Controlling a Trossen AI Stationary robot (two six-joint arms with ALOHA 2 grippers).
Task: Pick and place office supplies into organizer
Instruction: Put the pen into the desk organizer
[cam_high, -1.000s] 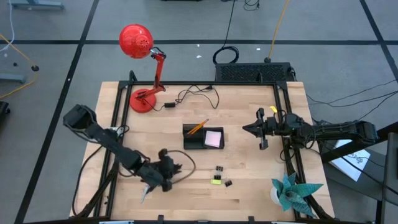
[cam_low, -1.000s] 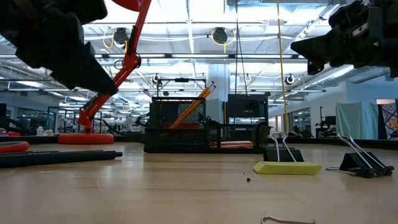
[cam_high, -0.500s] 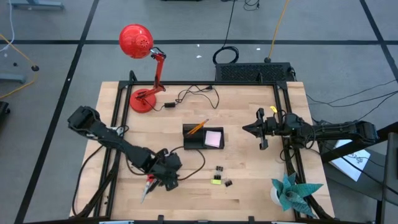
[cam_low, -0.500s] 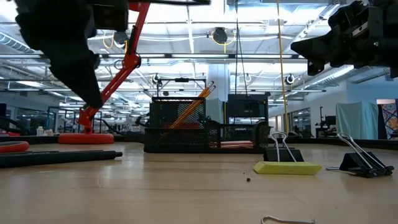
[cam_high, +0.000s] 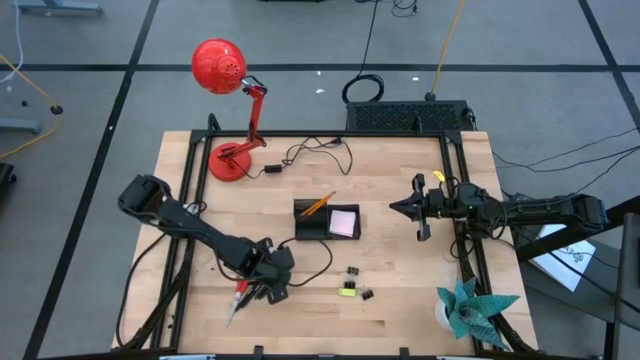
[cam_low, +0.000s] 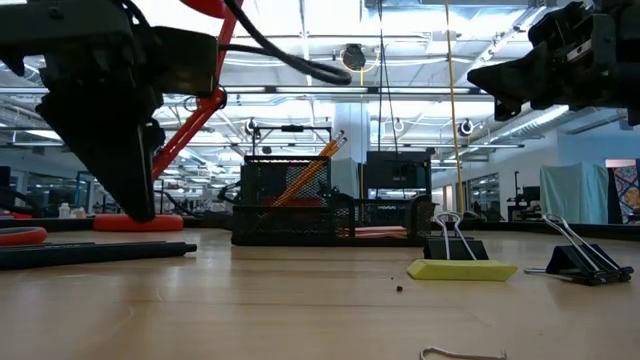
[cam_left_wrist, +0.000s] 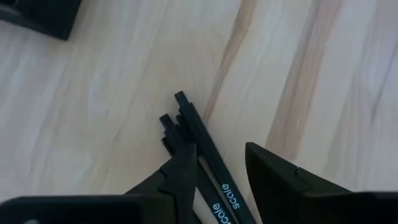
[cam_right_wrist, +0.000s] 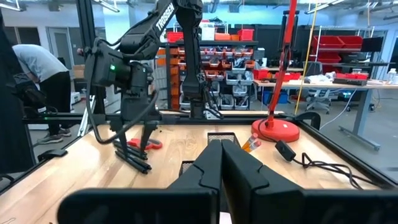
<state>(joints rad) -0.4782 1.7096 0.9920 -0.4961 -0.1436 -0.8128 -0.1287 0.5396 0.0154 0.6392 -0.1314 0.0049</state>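
Now left gripper (cam_left_wrist: 221, 171) half open, straddling black pens (cam_left_wrist: 198, 142): light, stiff, slippery; I'd pinch mid-barrel. Right gripper (cam_right_wrist: 221, 155) closed, idle.

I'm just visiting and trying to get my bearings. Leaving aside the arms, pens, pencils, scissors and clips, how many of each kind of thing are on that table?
Red lamp: 1
Teal paper plant: 1
Black desk organizer: 1
Pink sticky-note pad: 1
Yellow-green piece: 1
Total: 5
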